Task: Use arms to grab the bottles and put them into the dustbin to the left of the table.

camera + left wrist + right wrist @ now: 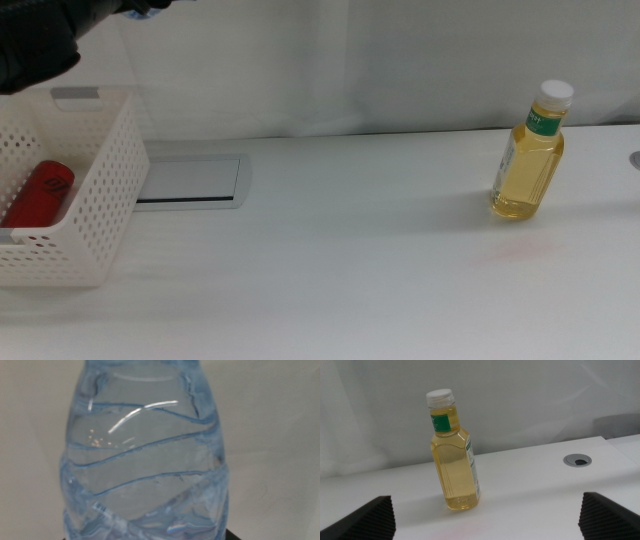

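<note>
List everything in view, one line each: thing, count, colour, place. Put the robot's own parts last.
Yellow-liquid bottle: one, yellow with white cap and green label, upright on the table's right side.
Red can: one, red, lying inside the basket.
Water bottle: one, clear bluish, filling the left wrist view close to the camera.
Basket: one, white and perforated, at the table's left edge.
Table: one, white, with a grey recessed panel beside the basket.
Grommet: one, grey, in the tabletop beyond the yellow bottle.
Left arm: dark, above the basket at the top left.
Right gripper: dark jaws spread wide, facing the yellow-liquid bottle, not touching it.
</note>
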Robot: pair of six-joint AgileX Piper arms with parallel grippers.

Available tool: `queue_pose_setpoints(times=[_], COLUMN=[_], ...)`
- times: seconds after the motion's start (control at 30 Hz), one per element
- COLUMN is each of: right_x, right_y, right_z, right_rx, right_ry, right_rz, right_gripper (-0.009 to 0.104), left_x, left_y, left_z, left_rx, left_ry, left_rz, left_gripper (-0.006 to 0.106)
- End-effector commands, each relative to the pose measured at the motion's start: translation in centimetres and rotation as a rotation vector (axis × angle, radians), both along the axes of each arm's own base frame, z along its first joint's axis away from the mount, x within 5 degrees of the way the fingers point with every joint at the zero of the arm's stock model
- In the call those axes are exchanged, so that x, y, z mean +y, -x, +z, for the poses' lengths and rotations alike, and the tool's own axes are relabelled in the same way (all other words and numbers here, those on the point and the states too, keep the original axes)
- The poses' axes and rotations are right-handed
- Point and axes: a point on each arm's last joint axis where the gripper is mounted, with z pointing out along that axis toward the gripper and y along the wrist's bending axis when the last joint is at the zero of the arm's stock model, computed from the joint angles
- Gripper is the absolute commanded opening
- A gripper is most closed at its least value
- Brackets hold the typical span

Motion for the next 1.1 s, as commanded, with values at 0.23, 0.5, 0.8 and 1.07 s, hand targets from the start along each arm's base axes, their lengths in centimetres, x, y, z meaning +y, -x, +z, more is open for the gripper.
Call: queue_pose_setpoints(times=[0.23,0.5,0.8,1.07], right_x=[-0.1,-0.1,-0.1,-0.1], right_y=[0.0,0.0,0.0,0.0], right_z=[-1.2,-1.2,-1.2,-1.2], right_rx=[0.037,0.037,0.037,0.037], right_ry=[0.009,0.011,0.011,0.011], right_rz=[-0.007,-0.007,-0.007,-0.007], right_gripper=[0.103,0.103,0.103,0.103], left_x=[2.6,5.8,9.6,11.9], left_y=[0.6,2.3,4.5,5.5], left_z=[1.7,1.4,-0.1,-1.2], left_rx=[-0.084,0.018,0.321,0.465], left_ry=[0.07,0.197,0.171,0.046], left_rz=[0.001,-0.12,0.06,0.184], left_gripper=[-0.003,-0.003,-0.003,-0.003])
